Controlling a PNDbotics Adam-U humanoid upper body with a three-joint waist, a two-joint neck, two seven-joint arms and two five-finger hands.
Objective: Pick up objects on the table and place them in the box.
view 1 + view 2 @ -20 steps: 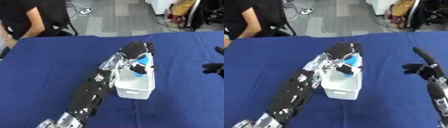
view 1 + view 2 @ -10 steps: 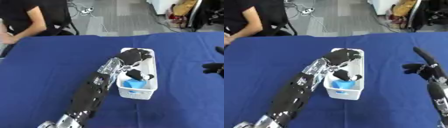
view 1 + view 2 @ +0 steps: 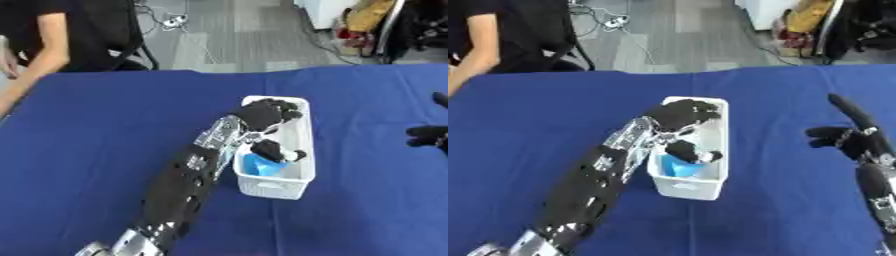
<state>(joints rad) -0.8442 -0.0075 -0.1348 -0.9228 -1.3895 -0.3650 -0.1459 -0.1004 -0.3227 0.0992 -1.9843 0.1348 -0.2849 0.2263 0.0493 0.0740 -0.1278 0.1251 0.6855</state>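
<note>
Your left hand (image 3: 267,114) hovers open and empty over the box's (image 3: 302,170) far end, a blue object lying nearer you.

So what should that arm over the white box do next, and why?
Probably lift the left hand up and out of the white box. A blue item already lies inside, and the hand appears to hold nothing.
</note>
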